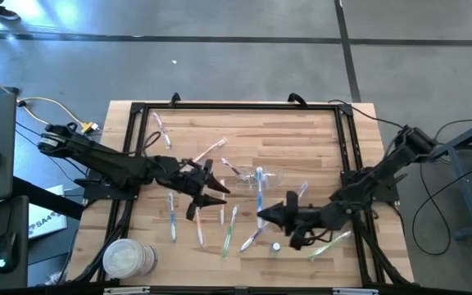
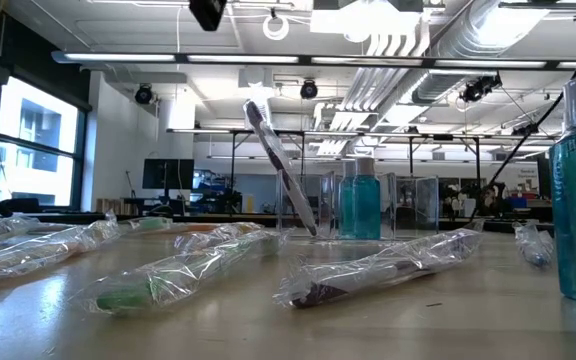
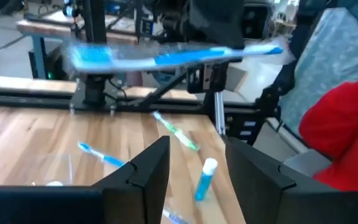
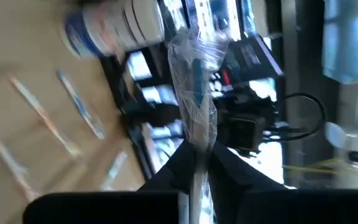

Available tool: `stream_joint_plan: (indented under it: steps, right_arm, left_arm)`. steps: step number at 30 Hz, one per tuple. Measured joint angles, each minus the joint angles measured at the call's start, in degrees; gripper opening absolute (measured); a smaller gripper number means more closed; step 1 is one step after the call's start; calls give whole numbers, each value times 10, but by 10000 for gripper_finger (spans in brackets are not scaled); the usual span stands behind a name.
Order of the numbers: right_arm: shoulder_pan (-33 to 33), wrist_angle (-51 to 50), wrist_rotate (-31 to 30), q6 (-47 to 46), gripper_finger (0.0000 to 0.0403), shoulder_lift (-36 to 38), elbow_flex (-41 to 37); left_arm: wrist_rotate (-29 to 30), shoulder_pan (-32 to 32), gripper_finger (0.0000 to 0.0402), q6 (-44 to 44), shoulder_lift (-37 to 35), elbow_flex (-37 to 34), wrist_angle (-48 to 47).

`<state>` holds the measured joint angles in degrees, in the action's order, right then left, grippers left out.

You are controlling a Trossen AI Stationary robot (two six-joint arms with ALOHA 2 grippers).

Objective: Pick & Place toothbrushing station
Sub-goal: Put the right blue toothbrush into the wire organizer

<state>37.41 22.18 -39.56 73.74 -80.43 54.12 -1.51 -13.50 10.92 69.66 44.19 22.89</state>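
Pinched between the right gripper's (image 4: 197, 163) closed fingers, a wrapped blue toothbrush (image 4: 194, 93) is held above the table (image 1: 301, 131). Left gripper (image 1: 211, 195) is spread, empty. Farther off, many toothbrushes (image 1: 228, 233) are left scattered; little appears done.

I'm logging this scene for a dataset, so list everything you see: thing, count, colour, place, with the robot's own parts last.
Wrapped toothbrushes: roughly a dozen, blue, green, pink and white, scattered over the table's middle and near half.
Held toothbrush: one, blue, in clear wrap, clamped in the right hand and lifted off the table.
Small tube: one, blue with white cap, standing on the wood near the right arm.
Clear container: one, transparent, table centre.
Lidded tub: one, whitish, near-left corner.
Table: one, light wood, black frame.
Left hand: one, dark, open and empty, hovering left of centre.
Right hand: one, dark, shut on the held toothbrush, right of centre.
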Motion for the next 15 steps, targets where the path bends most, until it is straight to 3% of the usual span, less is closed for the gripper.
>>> stream_joint_plan:
  steps: [9, 15]
  right_arm:
    - [-6, 81, -14, 309, 19, -70, 0]
    - [-21, 156, -8, 393, 19, -97, 0]
  left_arm:
    - [-43, 0, 157, 29, 59, 0, 118]
    - [-55, 0, 157, 29, 59, 0, 140]
